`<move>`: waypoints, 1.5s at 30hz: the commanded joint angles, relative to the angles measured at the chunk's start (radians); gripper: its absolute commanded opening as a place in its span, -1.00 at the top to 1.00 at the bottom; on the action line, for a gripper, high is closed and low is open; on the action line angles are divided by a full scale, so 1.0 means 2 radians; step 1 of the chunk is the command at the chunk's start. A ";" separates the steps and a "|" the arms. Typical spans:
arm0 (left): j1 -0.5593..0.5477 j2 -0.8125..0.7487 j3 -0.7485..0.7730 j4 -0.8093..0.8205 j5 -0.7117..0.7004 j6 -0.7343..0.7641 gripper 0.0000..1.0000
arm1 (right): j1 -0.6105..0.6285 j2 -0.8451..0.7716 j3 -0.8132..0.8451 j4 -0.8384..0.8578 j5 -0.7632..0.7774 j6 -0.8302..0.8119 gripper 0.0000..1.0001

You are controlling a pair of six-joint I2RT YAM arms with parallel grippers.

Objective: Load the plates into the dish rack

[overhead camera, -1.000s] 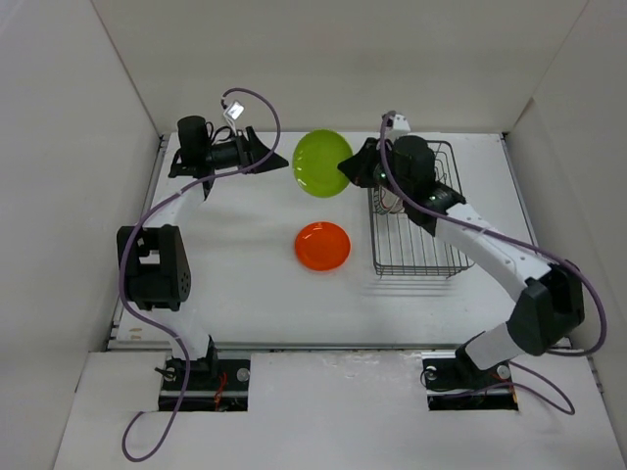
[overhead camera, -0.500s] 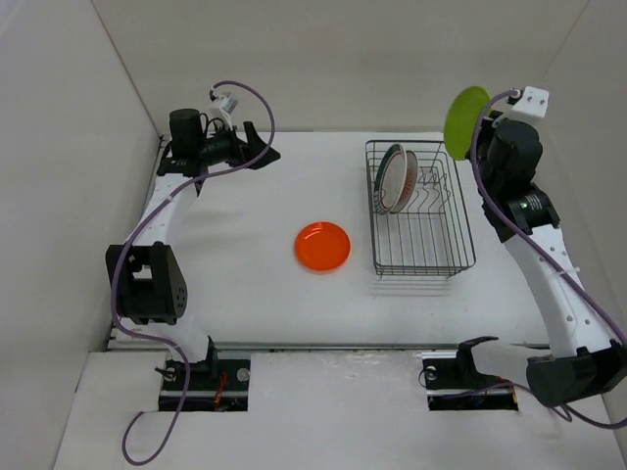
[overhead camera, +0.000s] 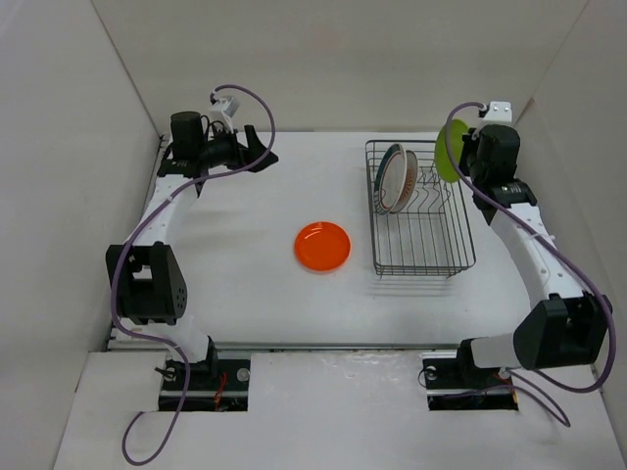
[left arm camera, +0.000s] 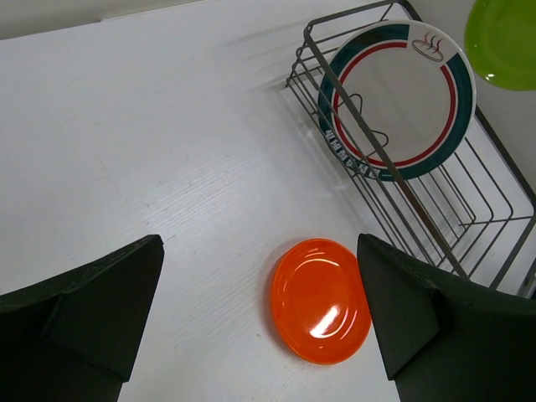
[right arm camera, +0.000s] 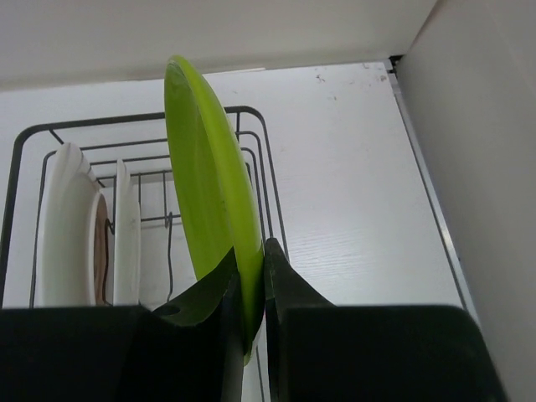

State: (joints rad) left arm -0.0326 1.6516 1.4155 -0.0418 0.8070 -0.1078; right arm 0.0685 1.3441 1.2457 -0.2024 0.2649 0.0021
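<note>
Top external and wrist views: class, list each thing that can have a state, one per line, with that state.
Lime green plate: on edge, gripped, not yet racked.
Orange plate: flat on table.
Teal-striped plate: upright in dish rack.
Sunburst plate: upright in rack beside it.
Left pincer: open, empty.
Right pincer: shut on lime green plate.

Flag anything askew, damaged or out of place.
Nothing stands out: two plates upright in the dish rack, the lime green plate gripped on edge by the right gripper, the orange plate flat on the table.
</note>
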 commanded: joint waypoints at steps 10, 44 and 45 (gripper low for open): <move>0.000 -0.020 -0.013 0.018 0.000 0.011 -1.00 | 0.026 0.047 -0.014 0.056 0.047 0.031 1.00; 0.000 -0.021 -0.013 0.018 0.005 0.011 -1.00 | 0.048 0.116 -0.032 0.071 0.107 0.047 0.96; 0.000 -0.021 -0.013 0.018 0.005 0.011 -1.00 | 0.048 0.116 -0.032 0.071 0.107 0.047 0.92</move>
State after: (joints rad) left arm -0.0326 1.6516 1.3949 -0.0422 0.8005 -0.1009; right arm 0.1551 1.5696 1.1763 -0.1280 0.4545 0.0799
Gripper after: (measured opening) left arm 0.997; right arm 0.144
